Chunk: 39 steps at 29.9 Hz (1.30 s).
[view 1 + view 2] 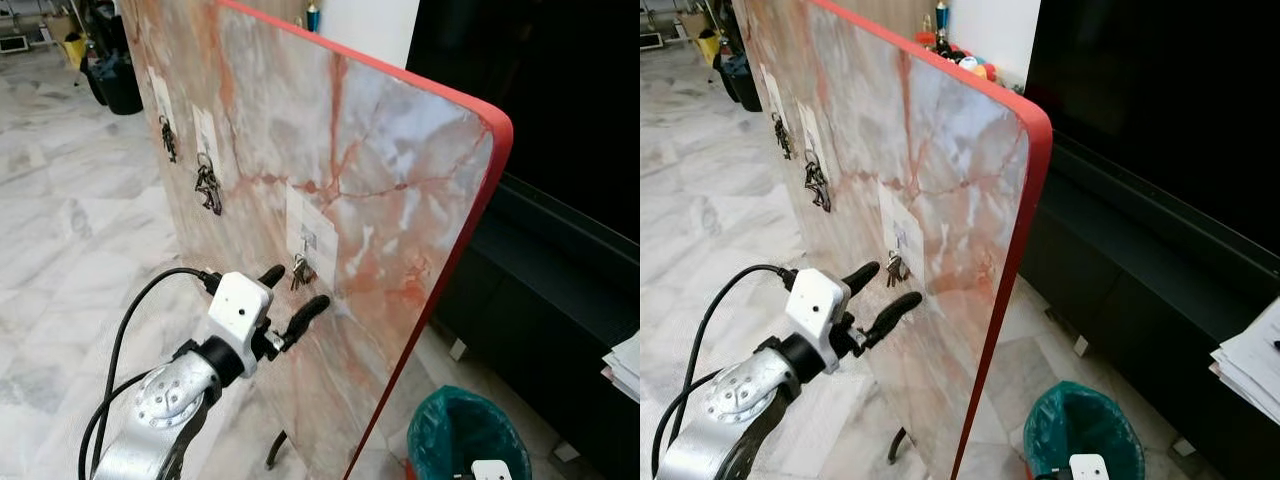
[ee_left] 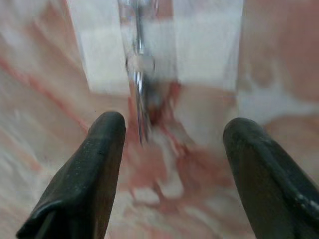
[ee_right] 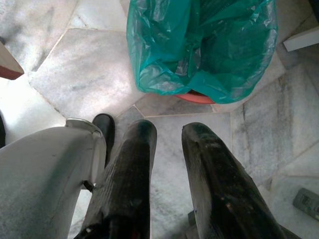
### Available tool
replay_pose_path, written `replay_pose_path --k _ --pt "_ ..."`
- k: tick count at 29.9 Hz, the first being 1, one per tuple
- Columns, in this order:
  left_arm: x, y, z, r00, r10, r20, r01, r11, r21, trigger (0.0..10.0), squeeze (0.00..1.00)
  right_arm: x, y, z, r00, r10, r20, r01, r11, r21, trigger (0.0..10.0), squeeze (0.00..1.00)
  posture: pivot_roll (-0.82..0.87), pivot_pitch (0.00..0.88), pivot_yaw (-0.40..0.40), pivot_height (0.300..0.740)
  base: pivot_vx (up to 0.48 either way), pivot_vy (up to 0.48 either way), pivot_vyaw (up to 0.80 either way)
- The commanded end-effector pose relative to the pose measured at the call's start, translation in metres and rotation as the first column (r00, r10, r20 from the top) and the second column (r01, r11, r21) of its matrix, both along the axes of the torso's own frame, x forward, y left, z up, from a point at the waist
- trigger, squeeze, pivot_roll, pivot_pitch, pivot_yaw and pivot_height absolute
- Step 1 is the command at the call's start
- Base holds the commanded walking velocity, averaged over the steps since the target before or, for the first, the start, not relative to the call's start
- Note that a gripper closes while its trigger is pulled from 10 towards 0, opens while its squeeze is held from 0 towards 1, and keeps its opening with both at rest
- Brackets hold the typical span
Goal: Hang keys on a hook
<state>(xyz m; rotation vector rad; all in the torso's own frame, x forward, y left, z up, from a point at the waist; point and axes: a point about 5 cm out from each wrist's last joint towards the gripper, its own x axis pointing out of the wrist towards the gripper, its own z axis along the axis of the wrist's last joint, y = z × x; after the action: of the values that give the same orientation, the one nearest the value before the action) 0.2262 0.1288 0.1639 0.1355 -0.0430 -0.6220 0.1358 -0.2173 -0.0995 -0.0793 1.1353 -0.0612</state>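
Close up, the left wrist view blurred the small bunch of silver keys point(image 2: 140, 94) badly; individual keys could not be told apart. Bunch hung with its long axis vertical, pointing floorward, from a small metal hook point(image 1: 308, 240) on a white square plate point(image 1: 311, 236) fixed to the upright red-edged marble-patterned board point(image 1: 400, 180). Left gripper point(image 1: 293, 296) sat at 7 o'clock of the keys, fingers spread wide, holding nothing. Right gripper point(image 3: 167, 159) hung beside the green-lined round waste bin point(image 3: 199, 45), fingers narrowly apart, empty. Two darker key bunches point(image 1: 208, 188) hung farther along the board, detail unclear.
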Motion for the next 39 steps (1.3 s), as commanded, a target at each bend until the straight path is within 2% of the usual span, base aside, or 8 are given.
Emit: replay_pose_path --k 1,9,15,18,23,24,32,39 --pt "-0.005 0.003 0.002 1.0 -0.008 -0.02 0.007 1.0 -0.013 10.0 0.0 0.0 -0.002 0.0 1.0 0.001 -0.001 -0.001 1.0 -0.006 10.0 0.0 -0.01 0.0 -0.061 0.74 0.0 0.0 0.0" --pt "-0.027 0.032 -0.007 0.982 0.05 -0.18 -0.072 0.99 -0.123 10.0 0.0 0.0 -0.002 0.001 1.0 0.0 -0.002 0.0 1.0 -0.007 10.0 0.0 0.0 0.0 -0.061 0.74 0.0 0.0 0.0" --pt "-0.034 0.071 -0.043 0.922 0.175 -0.345 -0.197 0.98 -0.03 10.0 0.0 0.001 -0.002 0.001 1.0 0.005 -0.004 -0.005 1.0 -0.008 10.0 0.0 0.01 0.0 -0.062 0.74 0.0 0.0 0.0" --pt "-0.033 0.115 -0.097 0.784 0.461 -0.416 -0.411 0.887 0.208 10.0 0.0 0.001 -0.001 0.0 1.0 0.005 -0.004 -0.005 1.0 -0.007 10.0 0.0 0.0 0.0 -0.06 0.74 0.0 0.0 0.0" --pt "-0.033 0.129 -0.141 0.663 0.578 -0.477 -0.511 0.814 0.275 10.0 0.0 0.001 0.0 0.0 1.0 0.003 -0.004 -0.003 1.0 -0.006 10.0 0.0 0.01 0.0 -0.061 0.74 0.0 0.0 0.0" --pt "-0.041 0.132 -0.179 0.548 0.62 -0.562 -0.532 0.776 0.338 10.0 0.0 0.001 0.0 0.0 1.0 0.002 -0.005 -0.002 1.0 -0.004 10.0 0.0 0.0 0.0 -0.061 0.74 0.0 0.0 0.0" --pt "-0.072 0.12 -0.234 0.347 0.692 -0.633 -0.476 0.712 0.516 10.0 0.0 0.0 0.001 0.0 1.0 -0.016 -0.002 0.016 1.0 -0.004 10.0 0.0 -0.01 0.0 -0.052 0.74 0.0 0.0 0.0" --pt "-0.081 0.107 -0.25 0.321 0.695 -0.643 -0.408 0.714 0.569 10.0 0.0 0.0 0.002 -0.001 1.0 -0.026 -0.003 0.026 1.0 -0.005 10.0 0.0 -0.03 0.0 -0.045 0.74 0.0 0.0 0.0"
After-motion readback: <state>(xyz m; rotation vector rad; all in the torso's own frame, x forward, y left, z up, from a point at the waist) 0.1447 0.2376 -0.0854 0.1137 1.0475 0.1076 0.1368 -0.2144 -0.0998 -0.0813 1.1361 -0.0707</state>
